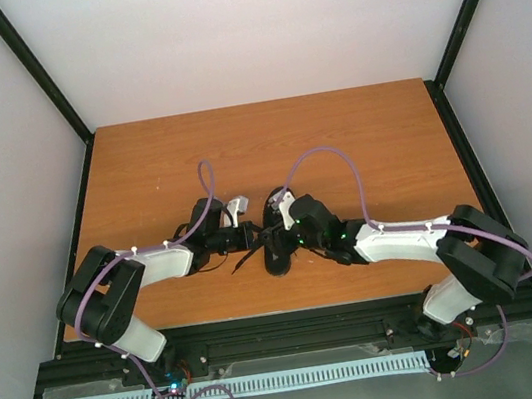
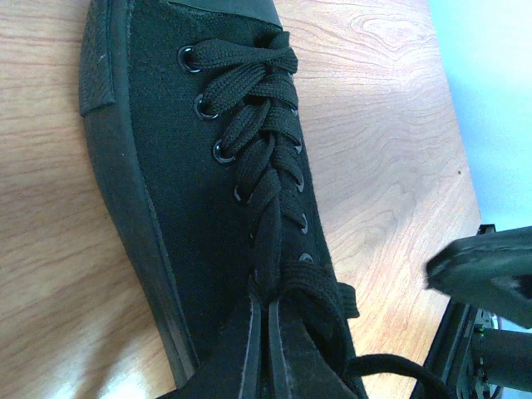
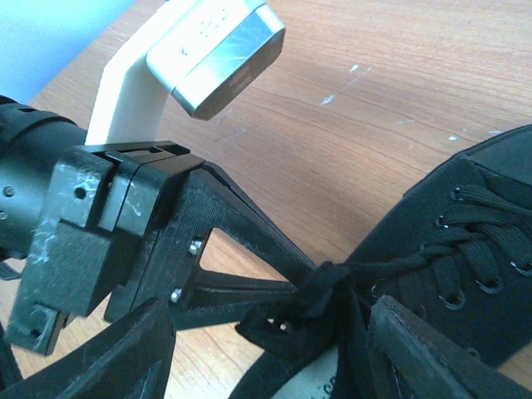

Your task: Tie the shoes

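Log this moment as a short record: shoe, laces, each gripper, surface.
shoe: small all-black low-top canvas sneaker, on the table between the two arms
laces: flat black laces, threaded through the eyelets and gathered into a bunch near the top; no finished bow visible
left: left gripper shut on the gathered laces
right: right gripper open, fingers spread wide, the lace bunch just ahead of them
surface: brown wood-grain tabletop
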Controlling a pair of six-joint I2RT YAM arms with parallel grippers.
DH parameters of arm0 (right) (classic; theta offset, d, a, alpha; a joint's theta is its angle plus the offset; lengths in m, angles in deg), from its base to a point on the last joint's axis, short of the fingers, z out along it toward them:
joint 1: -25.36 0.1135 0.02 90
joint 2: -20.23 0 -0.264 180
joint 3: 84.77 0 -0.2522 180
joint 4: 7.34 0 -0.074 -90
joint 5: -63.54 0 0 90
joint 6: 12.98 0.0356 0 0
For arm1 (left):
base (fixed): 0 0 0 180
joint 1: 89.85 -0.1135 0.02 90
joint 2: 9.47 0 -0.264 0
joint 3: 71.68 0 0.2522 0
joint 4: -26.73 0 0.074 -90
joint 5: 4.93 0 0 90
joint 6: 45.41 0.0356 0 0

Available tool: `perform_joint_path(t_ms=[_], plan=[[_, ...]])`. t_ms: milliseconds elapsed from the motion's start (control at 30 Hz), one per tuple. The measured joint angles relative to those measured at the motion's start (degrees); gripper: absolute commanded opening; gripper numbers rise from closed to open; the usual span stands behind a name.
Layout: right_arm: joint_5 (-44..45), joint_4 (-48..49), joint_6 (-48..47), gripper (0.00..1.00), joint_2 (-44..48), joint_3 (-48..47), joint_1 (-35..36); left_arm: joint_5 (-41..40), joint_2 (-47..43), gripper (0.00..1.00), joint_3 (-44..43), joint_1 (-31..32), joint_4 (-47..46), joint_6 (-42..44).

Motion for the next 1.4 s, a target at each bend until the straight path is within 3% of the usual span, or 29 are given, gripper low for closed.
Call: perform_joint_path(t_ms=[100,200,433,867,933,1100,1200,1300,1400], plan=[[1.0,-0.6,0.2,0.18,-2.4,-0.9,0.2,0.0,0.0,0.01,0.0,0.0,0.0,0.0],[2.8,-1.5,0.5,0.03,-3.2,-1.2,0.3,-0.2,0.0,0.01,0.0,0.0,0.2,0.1],[7.5,-4.7,2.6,0.03,-2.6,-1.2,0.3,-3.0,-3.5,0.01,0.4,0.1,3.1,0.5],[7.0,-4.1,5.6,0.03,0.6,2.5,0.7,-6.2,-7.0,0.01,1.5,0.7,5.3,0.9],[6.5,-3.6,5.7,0.09,0.9,2.9,0.7,-6.1,-7.5,0.01,2.0,0.7,4.9,0.9],[3.8,-4.4,5.6,0.47,3.3,4.4,0.5,-4.7,-8.7,0.01,4.0,0.1,4.3,2.0],[2.0,-5.6,5.7,0.63,6.4,5.6,0.5,-4.0,-9.6,0.01,4.8,-0.1,4.3,3.4],[1.2,-7.1,5.9,0.72,10.2,6.0,0.3,-3.5,-10.9,0.01,5.7,-0.1,4.4,4.6],[-0.6,-7.2,5.8,0.76,13.4,6.0,-0.8,-2.5,-11.6,0.01,6.8,-0.1,4.1,5.5]])
